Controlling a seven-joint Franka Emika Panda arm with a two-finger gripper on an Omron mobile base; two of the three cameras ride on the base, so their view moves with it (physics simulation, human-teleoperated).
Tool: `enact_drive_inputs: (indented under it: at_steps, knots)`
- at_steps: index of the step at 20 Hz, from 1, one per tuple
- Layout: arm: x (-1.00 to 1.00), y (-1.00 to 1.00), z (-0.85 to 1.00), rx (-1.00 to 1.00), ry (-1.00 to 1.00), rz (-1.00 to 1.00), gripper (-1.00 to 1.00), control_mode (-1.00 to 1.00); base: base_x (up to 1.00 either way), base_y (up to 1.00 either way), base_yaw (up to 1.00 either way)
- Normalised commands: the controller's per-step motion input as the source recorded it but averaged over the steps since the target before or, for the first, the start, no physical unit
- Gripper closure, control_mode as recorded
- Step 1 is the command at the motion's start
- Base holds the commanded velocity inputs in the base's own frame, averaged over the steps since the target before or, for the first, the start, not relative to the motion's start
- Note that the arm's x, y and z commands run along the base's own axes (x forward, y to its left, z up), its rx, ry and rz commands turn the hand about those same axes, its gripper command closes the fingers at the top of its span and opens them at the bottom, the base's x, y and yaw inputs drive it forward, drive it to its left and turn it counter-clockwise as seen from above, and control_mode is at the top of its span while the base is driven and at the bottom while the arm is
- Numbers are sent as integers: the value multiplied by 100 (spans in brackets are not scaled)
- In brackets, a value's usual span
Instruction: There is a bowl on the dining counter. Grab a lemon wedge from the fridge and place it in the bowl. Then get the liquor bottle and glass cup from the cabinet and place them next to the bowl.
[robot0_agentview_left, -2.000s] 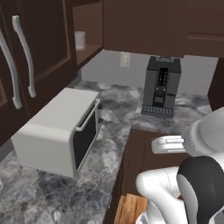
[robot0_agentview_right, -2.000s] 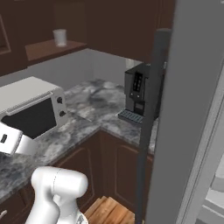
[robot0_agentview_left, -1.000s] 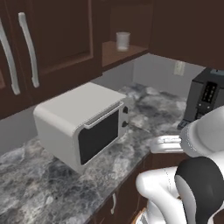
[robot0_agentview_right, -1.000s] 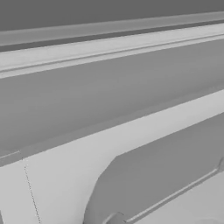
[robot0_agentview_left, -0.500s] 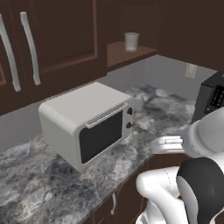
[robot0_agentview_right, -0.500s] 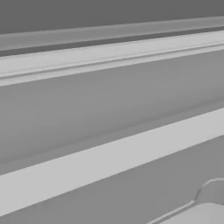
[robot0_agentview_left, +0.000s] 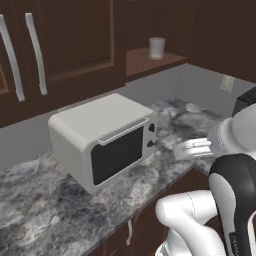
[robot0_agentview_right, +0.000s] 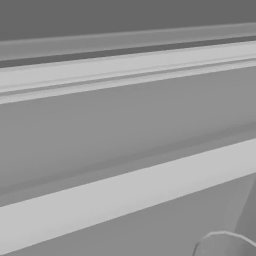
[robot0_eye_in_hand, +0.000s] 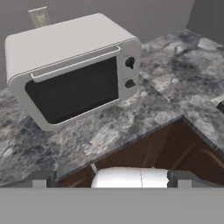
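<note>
Now hand (robot0_eye_in_hand: 112, 179) wide open, empty, above countertop (robot0_eye_in_hand: 175, 92) before microwave (robot0_eye_in_hand: 74, 70).

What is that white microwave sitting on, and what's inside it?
The microwave sits on a grey marble counter, below dark wall cabinets. Its door is shut and the window is black, so its inside can't be seen.

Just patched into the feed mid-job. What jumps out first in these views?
A white microwave sits on the marbled counter, door shut, under dark cabinets with long silver handles. A glass cup stands on an open shelf up behind it. The robot's white arm fills the lower right of the left base view, and its fingers stand wide apart with nothing between them.
</note>
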Motion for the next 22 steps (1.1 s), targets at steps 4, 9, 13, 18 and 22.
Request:
enact_drive_inputs:
  at_steps: [4,9,13,18,22]
  knots:
    - [40,0,70,-11,0,19,-100,-100,0,0,0]
    - [23,0,62,-20,-2,14,-100,-100,0,0,0]
    - [0,-2,27,-23,-17,11,-100,-100,0,0,0]
    - [1,-2,11,-24,-21,17,-100,-100,0,0,0]
    - [13,-1,2,-22,-20,27,-100,-100,0,0,0]
